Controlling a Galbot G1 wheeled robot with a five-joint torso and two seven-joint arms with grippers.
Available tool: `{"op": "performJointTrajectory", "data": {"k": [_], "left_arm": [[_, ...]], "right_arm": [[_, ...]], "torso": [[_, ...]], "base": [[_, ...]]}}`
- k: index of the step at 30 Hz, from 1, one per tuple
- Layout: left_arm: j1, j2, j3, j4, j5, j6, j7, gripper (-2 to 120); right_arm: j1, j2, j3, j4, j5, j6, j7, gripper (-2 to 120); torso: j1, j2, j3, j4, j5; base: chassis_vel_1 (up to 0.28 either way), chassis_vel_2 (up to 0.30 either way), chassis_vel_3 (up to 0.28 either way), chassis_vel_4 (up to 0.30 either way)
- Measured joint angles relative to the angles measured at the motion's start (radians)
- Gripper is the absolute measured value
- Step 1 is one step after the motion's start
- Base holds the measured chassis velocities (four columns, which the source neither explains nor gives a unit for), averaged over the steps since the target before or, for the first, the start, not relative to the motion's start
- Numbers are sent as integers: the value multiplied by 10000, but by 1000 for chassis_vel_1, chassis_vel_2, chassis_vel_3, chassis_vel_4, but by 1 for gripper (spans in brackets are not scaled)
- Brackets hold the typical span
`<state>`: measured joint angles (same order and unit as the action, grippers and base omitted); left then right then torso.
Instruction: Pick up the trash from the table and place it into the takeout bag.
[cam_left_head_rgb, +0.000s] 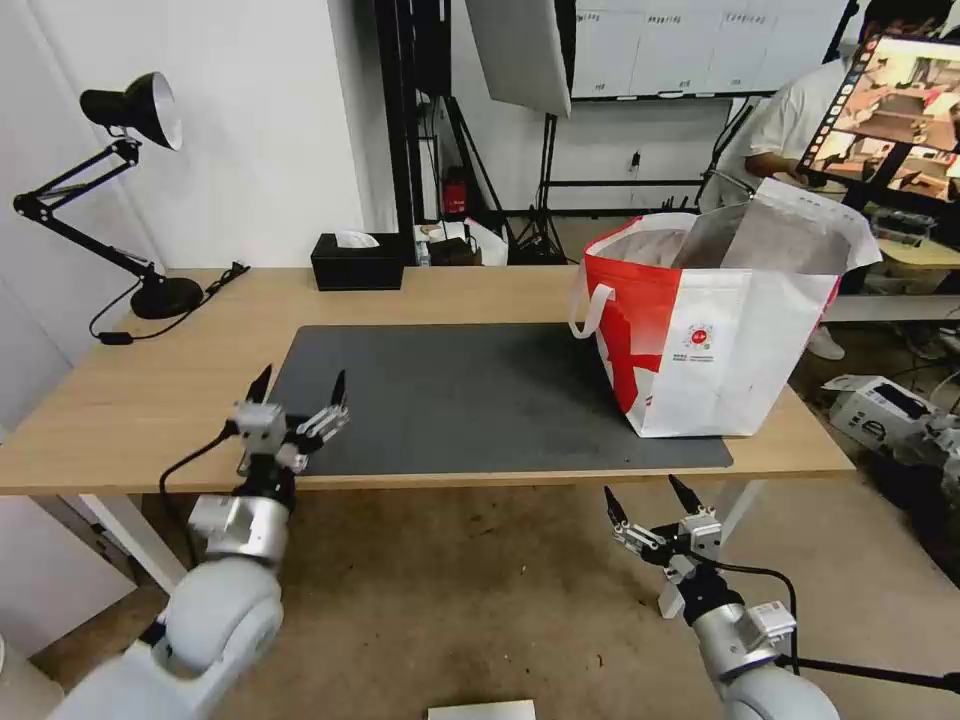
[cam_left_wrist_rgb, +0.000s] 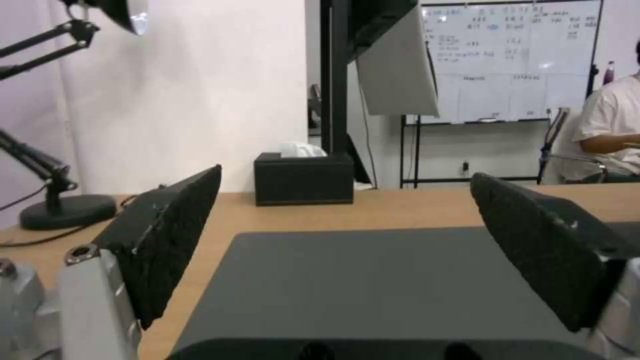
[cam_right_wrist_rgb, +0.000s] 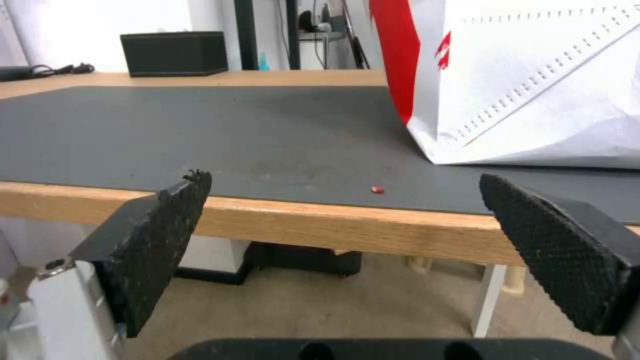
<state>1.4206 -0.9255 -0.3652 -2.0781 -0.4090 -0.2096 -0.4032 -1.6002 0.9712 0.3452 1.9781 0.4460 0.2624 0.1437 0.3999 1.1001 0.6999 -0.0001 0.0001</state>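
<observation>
The takeout bag (cam_left_head_rgb: 720, 340), boxy, white and red with a foil lining, stands open on the right end of the table (cam_left_head_rgb: 150, 390), partly on the dark grey mat (cam_left_head_rgb: 480, 400). The trash is out of view; the mat's surface is bare apart from a tiny red crumb (cam_right_wrist_rgb: 377, 189) near its front edge. My left gripper (cam_left_head_rgb: 302, 380) hovers open over the mat's front-left corner. Below the table's front edge, in front of the bag (cam_right_wrist_rgb: 533, 75), my right gripper (cam_left_head_rgb: 642, 490) is held open. Nothing sits between either pair of fingers.
A black tissue box (cam_left_head_rgb: 357, 262) stands at the table's back edge. A black desk lamp (cam_left_head_rgb: 150, 290) with its cable sits at the back left. A white device (cam_left_head_rgb: 880, 405) lies on the floor to the right. A seated person and a screen are behind the bag.
</observation>
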Motion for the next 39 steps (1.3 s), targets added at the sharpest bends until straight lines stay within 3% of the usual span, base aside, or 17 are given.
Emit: {"op": "performJointTrajectory", "data": {"k": [3,5,9,17,23,39], "left_arm": [[512,-271,-266,-67,84,-260,319,100],[1324,-803,-624,-145,132,-855,914,100],[1801,-1080,-841,-230,99,-900,1264,100],[2999,-1409,-1429,-340,-146,86,2185,100],[3182,-1396,-1604,-73,-143,466,2261,100],[3051,-1619,-1446,76,-109,601,2155,100]], "right_arm": [[0,0,0,0,0,0,0,100],[0,0,0,0,0,0,0,100],[0,0,0,0,0,0,0,100],[1,0,0,0,0,0,0,100],[0,1,0,0,0,0,0,100],[0,0,0,0,0,0,0,100]], "torso": [[0,0,0,1,0],[0,0,0,1,-1],[0,0,0,2,0],[0,-1,0,1,0],[1,-2,1,2,-2],[1,-1,0,1,-2]], "base": [[0,0,0,0],[0,0,0,0],[0,0,0,0],[0,0,0,0],[0,0,0,0],[0,0,0,0]]}}
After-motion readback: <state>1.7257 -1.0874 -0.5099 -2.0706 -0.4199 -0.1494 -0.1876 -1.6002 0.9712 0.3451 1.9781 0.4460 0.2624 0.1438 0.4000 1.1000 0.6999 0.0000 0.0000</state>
